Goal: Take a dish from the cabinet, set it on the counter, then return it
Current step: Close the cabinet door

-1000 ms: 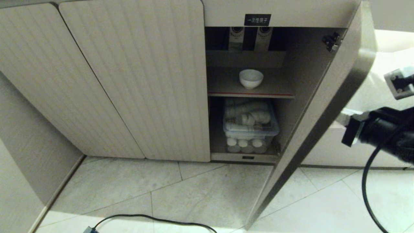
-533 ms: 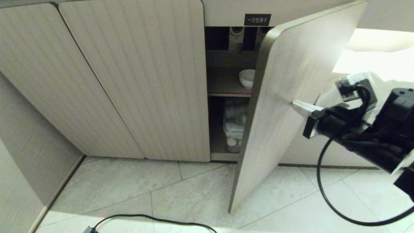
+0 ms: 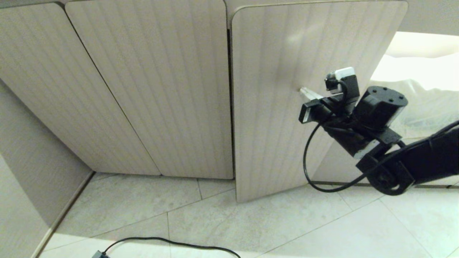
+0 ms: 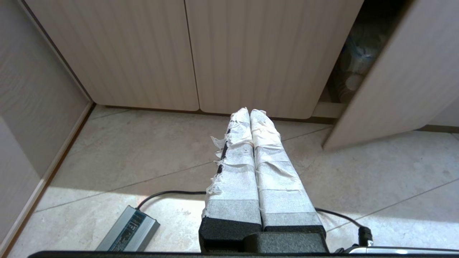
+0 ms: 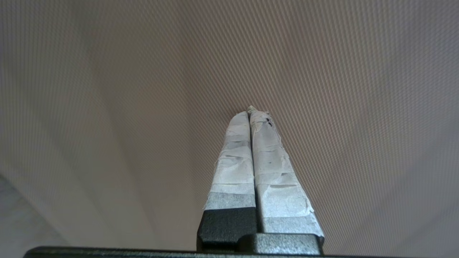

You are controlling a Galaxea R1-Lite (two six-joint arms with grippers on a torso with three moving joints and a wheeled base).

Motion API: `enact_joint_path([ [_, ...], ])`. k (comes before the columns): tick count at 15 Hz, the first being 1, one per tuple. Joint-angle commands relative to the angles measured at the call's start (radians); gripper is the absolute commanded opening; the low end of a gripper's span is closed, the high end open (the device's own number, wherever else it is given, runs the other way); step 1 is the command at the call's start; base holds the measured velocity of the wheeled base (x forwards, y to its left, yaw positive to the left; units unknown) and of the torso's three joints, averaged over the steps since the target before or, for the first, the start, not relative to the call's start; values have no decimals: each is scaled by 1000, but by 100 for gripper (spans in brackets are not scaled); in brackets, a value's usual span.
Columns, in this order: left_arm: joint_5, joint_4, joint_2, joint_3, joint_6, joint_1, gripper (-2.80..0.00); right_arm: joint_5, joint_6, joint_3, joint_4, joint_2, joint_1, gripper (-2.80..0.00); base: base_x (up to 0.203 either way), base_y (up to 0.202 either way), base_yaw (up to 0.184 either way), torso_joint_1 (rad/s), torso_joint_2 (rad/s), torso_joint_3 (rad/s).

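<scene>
1. Dish: not visible in any view.
2. Cabinet [image 3: 150,89]: beige, ribbed; right-hand door [image 3: 287,107] nearly shut.
3. Right gripper [image 3: 303,91]: fingers pressed together, holding nothing, tips against that door's face.
4. Left gripper [image 4: 250,114]: fingers together, empty, low above the tiled floor [image 3: 215,222].
5. Black cable [image 3: 172,242]: lies on the floor.
</scene>
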Motion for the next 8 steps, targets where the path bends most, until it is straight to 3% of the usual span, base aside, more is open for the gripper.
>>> enact_joint_path([
  [1, 0, -1, 0, 1, -1, 0, -280, -19, -2, -89, 18, 92, 11, -280, 0, 0, 0, 0, 0, 0],
  [4, 0, -1, 0, -1, 1, 0, -280, -95, -4, -246, 62, 156, 17, -280, 0, 0, 0, 0, 0, 0],
  [8, 0, -1, 0, -1, 0, 0, -280, -150, -5, -273, 76, 170, 18, -280, 0, 0, 0, 0, 0, 0],
])
